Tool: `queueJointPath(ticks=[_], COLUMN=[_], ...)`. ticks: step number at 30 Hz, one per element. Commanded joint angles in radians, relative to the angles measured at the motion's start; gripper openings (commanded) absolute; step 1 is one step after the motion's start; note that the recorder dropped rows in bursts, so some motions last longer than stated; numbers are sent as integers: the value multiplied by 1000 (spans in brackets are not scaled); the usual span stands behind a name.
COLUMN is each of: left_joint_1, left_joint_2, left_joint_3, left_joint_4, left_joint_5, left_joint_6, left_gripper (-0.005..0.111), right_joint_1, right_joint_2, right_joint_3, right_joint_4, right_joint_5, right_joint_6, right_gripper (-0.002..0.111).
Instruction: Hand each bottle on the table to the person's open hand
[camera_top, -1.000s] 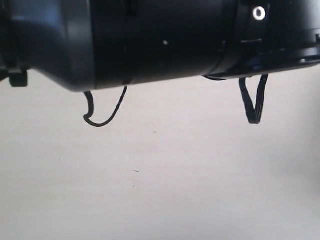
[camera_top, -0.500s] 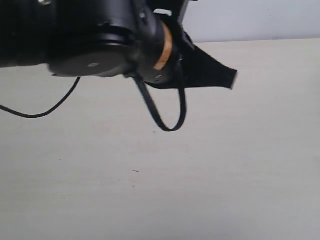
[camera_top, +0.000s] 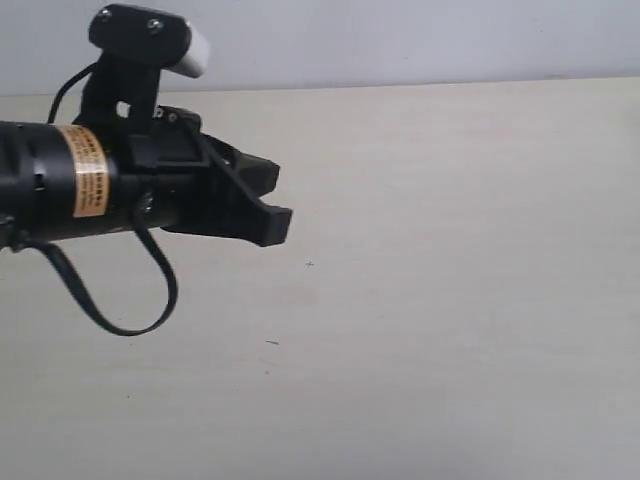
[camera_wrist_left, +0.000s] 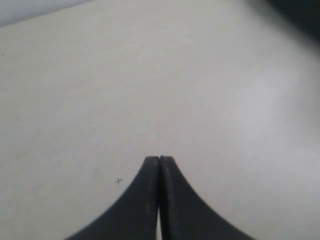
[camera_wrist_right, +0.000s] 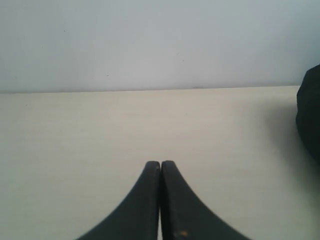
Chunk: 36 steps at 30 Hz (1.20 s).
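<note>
Exterior view: the left gripper (camera_top: 270, 205) reaches in from the left above the pale counter (camera_top: 450, 300), and a black cable (camera_top: 130, 325) loops beneath its arm. Left wrist view has its tips pressed together, pinching nothing, over the beige surface. Right wrist view shows the right gripper (camera_wrist_right: 160, 164) pressed together too, empty, well above the counter. Where the bottles stand I cannot tell.
</note>
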<state>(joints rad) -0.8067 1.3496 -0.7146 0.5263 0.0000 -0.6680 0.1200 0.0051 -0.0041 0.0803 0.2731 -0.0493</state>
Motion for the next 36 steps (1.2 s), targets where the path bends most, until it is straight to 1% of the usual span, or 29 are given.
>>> queueJointPath(ticks=[1, 5, 6, 8, 9, 10, 12, 14, 25, 26, 29, 31, 33, 36], left_joint_1=[71, 158, 181, 225, 255, 295, 330, 330, 332, 335, 374, 415, 458, 528], left_joint_2=[-69, -150, -173, -224, -265, -305, -355, -374, -378, -389, -459, -529, -619, -792], left_joint_3=[80, 143, 155, 180, 180, 180, 180, 180, 180, 180, 180, 180, 180, 180], left_joint_4=[28, 44, 42, 36, 7, 2, 2, 2, 2, 2, 2, 32, 42, 42], left_joint_5=[-104, -184, -211, -309, -309, -270, -230, -210, -211, -208, -192, -143, -66, 100], left_joint_6=[14, 1, -15, -58, -100, -84, -86, -86, -87, -87, -85, -56, -58, -67], left_gripper=[1, 1, 1, 1, 1, 1, 1, 1, 1, 1, 1, 1, 1, 1], right_joint_1=[-5, -5, -5, -5, -5, -5, -5, -5, -5, -5, -5, -5, -5, -5], right_joint_2=[-5, -5, -5, -5, -5, -5, -5, -5, -5, -5, -5, -5, -5, -5], right_joint_3=[4, 4, 4, 4, 4, 4, 4, 4, 4, 4, 4, 4, 4, 4], right_joint_4=[-2, -2, -2, -2, -2, -2, -2, -2, -2, -2, -2, -2, -2, -2], right_joint_5=[-5, -5, -5, -5, -5, -5, -5, -5, -5, -5, -5, -5, -5, -5], right_joint_6=[-1, -1, -1, -1, -1, -1, -1, -1, -1, -1, -1, -1, -1, -1], right_gripper=[0, 0, 0, 0, 0, 0, 0, 0, 0, 0, 0, 0, 0, 0])
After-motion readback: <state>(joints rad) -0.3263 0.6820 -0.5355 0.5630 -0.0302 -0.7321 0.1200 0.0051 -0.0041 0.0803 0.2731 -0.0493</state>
